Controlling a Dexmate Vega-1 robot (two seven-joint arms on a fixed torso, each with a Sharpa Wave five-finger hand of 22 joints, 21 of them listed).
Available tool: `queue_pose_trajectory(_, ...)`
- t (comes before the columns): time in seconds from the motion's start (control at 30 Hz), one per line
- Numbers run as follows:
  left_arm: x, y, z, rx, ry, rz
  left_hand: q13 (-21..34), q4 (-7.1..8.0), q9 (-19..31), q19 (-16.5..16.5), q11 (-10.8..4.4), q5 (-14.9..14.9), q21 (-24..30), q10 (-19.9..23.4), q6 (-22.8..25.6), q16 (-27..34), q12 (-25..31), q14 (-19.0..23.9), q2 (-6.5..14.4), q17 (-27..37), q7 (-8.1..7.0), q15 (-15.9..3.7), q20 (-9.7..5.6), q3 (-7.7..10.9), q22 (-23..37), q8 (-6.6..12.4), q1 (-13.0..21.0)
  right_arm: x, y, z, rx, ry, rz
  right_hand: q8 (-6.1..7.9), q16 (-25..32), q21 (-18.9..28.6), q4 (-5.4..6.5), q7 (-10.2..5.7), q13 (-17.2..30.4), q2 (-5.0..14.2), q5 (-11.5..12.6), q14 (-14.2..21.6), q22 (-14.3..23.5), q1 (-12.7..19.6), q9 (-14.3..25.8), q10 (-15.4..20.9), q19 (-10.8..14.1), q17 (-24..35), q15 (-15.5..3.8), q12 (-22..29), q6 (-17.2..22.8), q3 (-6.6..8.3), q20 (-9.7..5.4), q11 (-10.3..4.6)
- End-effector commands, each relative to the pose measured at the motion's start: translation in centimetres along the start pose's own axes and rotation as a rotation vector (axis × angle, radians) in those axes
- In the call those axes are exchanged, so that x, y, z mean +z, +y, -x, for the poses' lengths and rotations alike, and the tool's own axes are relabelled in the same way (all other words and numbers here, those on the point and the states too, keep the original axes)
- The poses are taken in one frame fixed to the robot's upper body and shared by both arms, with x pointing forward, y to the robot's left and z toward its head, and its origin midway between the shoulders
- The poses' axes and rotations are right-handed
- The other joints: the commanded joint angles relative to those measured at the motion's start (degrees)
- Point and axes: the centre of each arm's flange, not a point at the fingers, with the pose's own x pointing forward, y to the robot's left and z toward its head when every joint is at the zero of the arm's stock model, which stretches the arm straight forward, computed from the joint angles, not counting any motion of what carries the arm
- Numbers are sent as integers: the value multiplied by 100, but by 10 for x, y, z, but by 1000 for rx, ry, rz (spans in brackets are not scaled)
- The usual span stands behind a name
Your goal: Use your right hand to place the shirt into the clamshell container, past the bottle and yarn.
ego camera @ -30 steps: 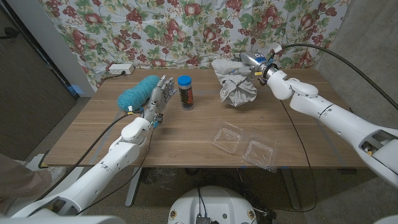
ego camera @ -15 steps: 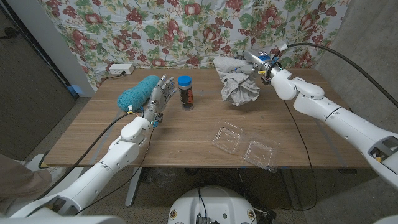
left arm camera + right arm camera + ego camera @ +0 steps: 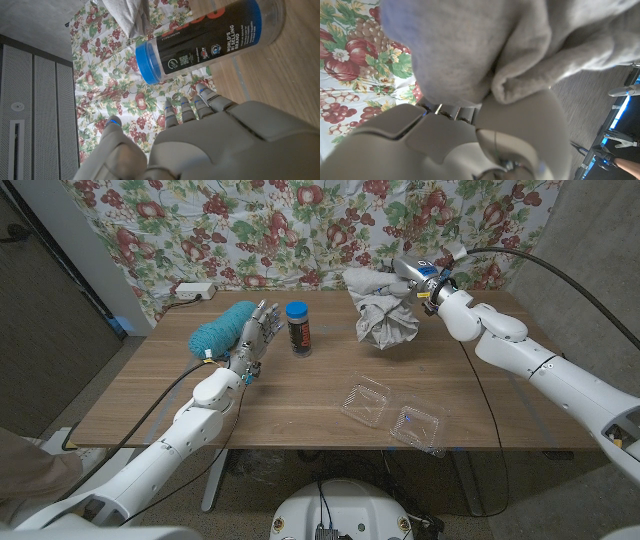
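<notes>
Shirt (image 3: 385,318) lifted slightly higher by right hand (image 3: 415,278).

- Right arm is stretched out over the far right part of the table, elbow bent, wrist raised up high.
- Right hand (image 3: 415,280) is gripping the gray shirt (image 3: 384,315), which hangs bunched below it, off the tabletop. From the right wrist cam, the fingers (image 3: 520,130) are clamped into a fold of fabric.
- Left arm reaches forward on the left side, forearm low.
- Left hand (image 3: 252,338) stands on its edge, fingers straight and pointing away, holding nothing.
</notes>
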Motion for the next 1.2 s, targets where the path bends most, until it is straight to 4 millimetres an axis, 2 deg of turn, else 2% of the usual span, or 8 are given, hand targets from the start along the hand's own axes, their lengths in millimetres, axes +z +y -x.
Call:
queue_pose_trajectory(0.03, -1, 1, 3, 0, 0, 1, 18, -9, 8, 66, -4, -6, 24, 40, 18, 25, 1, -15, 54, 23, -13, -334, -218, -19, 35, -10, -3, 9, -7, 14, -10, -8, -6, -18, -13, 84, 6, 0, 1, 405, 6, -23, -44, 371, 34, 303, -32, 34, -585, -28, 38, -3, -791, -317)
queue_pose_trajectory(1.2, -1, -10, 5, -1, 0, 7, 18, -18, 8, 85, 14, -7, 31, 90, 22, 31, 16, -10, 63, 23, -15, -340, -254, -30, 35, -10, 0, 15, -23, 59, -28, 41, -2, -44, -45, 412, 0, -17, 44, 411, 16, -23, -366, 330, 46, 321, -166, 45, -585, -63, 68, -5, -784, -325)
